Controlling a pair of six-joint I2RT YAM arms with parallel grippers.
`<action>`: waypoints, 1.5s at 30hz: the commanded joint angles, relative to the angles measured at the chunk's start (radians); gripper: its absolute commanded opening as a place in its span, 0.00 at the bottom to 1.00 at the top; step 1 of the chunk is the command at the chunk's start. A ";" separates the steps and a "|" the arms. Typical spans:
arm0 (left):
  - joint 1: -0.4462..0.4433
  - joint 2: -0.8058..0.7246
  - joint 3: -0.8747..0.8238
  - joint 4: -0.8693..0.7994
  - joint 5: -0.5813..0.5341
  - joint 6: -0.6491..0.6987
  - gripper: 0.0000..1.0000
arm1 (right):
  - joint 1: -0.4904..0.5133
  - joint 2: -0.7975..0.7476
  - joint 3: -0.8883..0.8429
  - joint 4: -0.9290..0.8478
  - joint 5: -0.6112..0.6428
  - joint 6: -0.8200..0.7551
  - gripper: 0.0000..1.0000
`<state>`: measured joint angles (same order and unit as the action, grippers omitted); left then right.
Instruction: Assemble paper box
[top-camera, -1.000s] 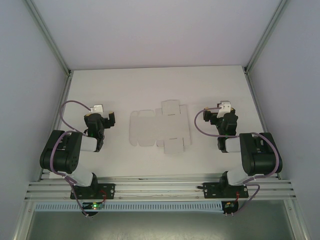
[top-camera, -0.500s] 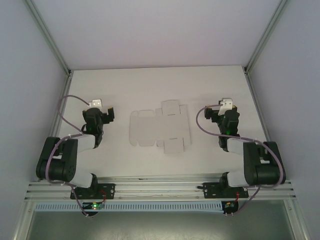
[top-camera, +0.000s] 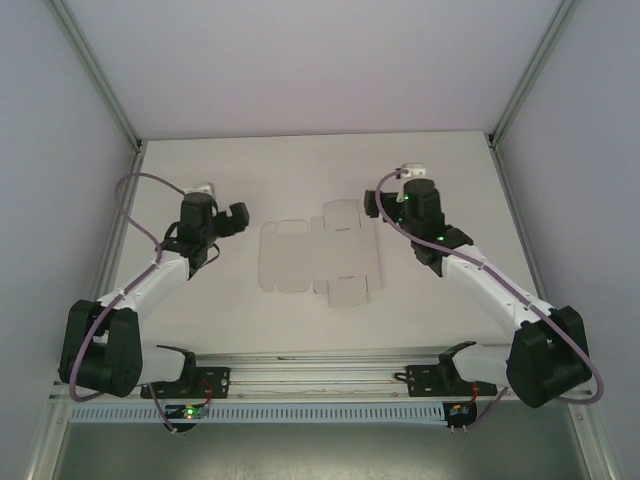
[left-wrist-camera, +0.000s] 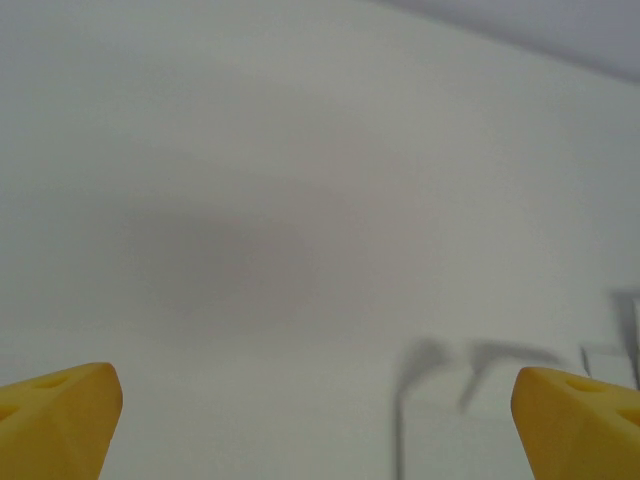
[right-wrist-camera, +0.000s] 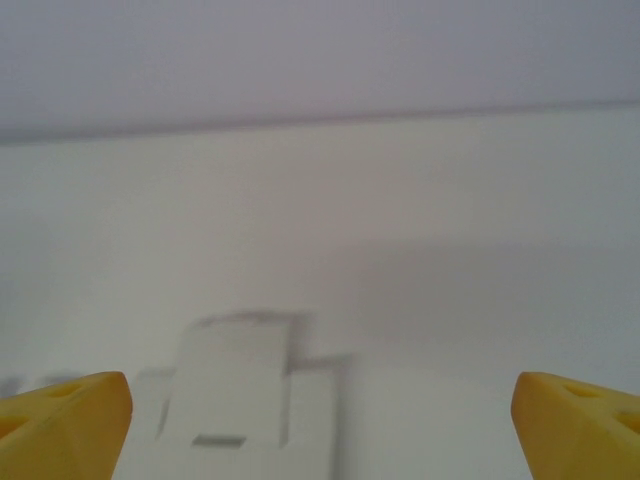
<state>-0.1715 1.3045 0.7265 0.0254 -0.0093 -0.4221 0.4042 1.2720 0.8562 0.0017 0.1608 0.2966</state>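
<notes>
paper box (top-camera: 300, 256) flat sheet, long axis left-right; left gripper (left-wrist-camera: 318, 424), right gripper (right-wrist-camera: 320, 420) both spread apart.

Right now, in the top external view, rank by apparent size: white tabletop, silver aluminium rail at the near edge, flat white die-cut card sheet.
1. White tabletop
2. Silver aluminium rail, nearer the camera
3. Flat white die-cut card sheet

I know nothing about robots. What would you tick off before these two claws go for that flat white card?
1. The paper box lies flat and unfolded on the table: ok.
2. The left claw is open and holds nothing: ok.
3. The right claw is open and holds nothing: ok.
4. The paper box shows ahead of the right claw in its wrist view: ok.
5. Height of the right claw above the paper box: cannot tell.
</notes>
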 joint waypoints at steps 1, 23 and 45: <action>-0.060 0.004 0.023 -0.138 0.030 -0.095 1.00 | 0.058 0.079 -0.002 -0.121 -0.069 0.135 0.91; -0.122 0.087 -0.018 -0.067 0.170 -0.150 1.00 | 0.050 0.463 -0.109 0.079 -0.292 0.249 0.80; -0.125 0.297 -0.027 0.327 0.541 -0.310 1.00 | 0.000 0.516 -0.261 0.259 -0.382 0.271 0.79</action>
<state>-0.2825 1.5932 0.7136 0.2516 0.4770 -0.7013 0.4141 1.7111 0.6575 0.4152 -0.1825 0.5289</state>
